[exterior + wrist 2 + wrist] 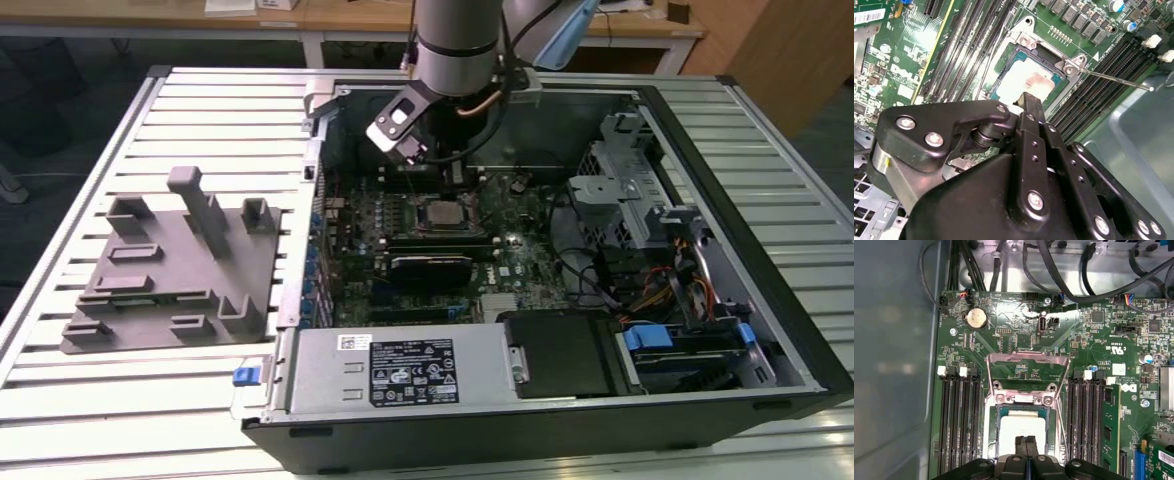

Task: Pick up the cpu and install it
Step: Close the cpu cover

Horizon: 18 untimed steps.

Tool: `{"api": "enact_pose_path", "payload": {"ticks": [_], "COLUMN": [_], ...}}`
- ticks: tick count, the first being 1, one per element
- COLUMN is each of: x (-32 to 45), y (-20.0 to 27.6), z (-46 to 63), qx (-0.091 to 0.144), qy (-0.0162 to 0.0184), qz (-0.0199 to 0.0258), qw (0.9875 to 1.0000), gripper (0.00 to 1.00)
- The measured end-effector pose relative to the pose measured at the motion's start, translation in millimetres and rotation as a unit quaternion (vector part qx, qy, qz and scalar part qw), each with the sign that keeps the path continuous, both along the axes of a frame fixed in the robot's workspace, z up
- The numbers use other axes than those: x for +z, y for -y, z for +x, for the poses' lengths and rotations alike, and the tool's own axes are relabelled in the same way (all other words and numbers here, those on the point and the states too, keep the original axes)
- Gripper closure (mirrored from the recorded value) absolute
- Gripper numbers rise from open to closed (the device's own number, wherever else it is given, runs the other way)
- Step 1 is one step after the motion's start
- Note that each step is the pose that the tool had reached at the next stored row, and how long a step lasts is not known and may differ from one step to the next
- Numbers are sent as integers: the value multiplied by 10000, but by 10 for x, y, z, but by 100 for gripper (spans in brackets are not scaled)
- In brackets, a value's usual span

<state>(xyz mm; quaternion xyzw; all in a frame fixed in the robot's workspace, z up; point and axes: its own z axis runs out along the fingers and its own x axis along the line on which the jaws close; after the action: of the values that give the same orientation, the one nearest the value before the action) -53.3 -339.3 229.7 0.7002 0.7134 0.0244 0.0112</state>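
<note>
now the hand [1026, 439] hangs low over the motherboard [1004, 340] inside the open case [747, 250], fingers [1020, 447] pressed together with nothing between them. the cpu [1021, 426] sits in its socket [995, 75], silver top up, right under the fingertips; whether they touch it, can't tell. load plate [1026, 365] flipped open, lever [1114, 80] swung out. the case lies toward the counter [200, 110] edge on the exterior view's right, a grey fixture [174, 270] toward the left edge.
</note>
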Motion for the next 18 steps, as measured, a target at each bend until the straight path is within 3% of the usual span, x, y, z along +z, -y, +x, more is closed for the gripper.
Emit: {"api": "enact_pose_path", "payload": {"ticks": [6,16,18], "x": [69,366,372], "y": [0,0,0], "z": [2,2,2], "qx": [-3,-3,-2], "qy": [-25,-57,-57], "qz": [0,0,11], "qw": [10000,10000,10000], "gripper": [89,89,89]}}
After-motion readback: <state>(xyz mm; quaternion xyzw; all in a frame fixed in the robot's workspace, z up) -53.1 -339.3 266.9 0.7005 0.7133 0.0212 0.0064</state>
